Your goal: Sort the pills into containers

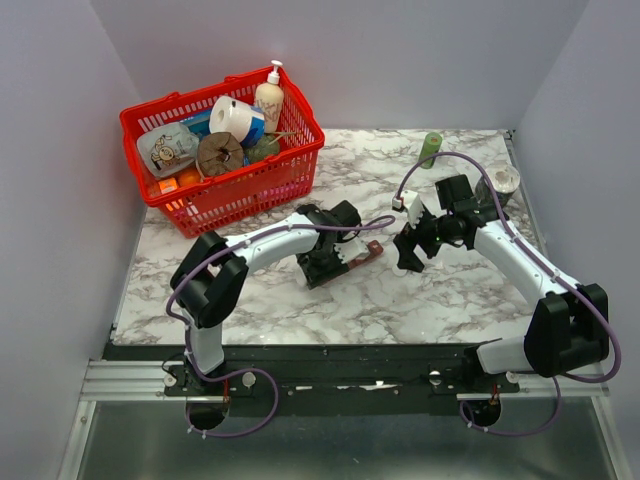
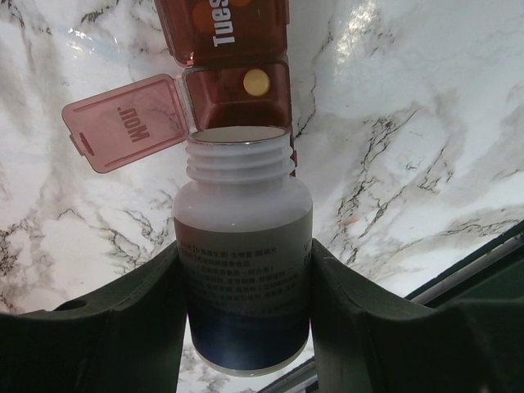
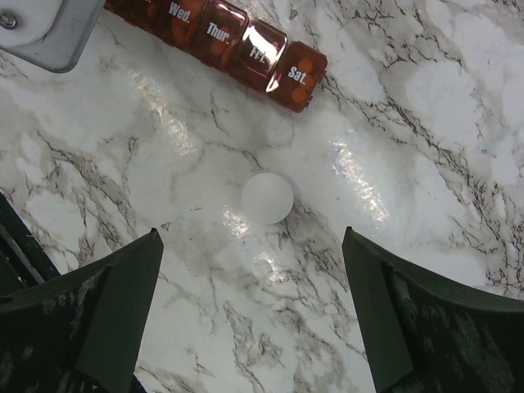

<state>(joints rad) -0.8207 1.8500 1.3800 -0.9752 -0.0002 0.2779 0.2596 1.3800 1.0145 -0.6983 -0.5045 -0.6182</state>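
Between the left gripper's (image 2: 246,282) clamped jaws: uncapped bottle (image 2: 243,233), mouth at the open Mon slot (image 2: 214,88) of the pill box (image 2: 233,29), one yellow pill (image 2: 256,81) inside. Other slots show pills, so sorting looks nearly done. Right gripper (image 3: 252,239) gapes empty above a white cap (image 3: 267,198).

pill organizer (image 2: 237,49): cut by top edge | bottle (image 2: 246,237): label print unreadable

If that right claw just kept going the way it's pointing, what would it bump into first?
Most likely the small white round cap lying on the marble table, straight ahead of the open right gripper. Depth is hard to judge from here.
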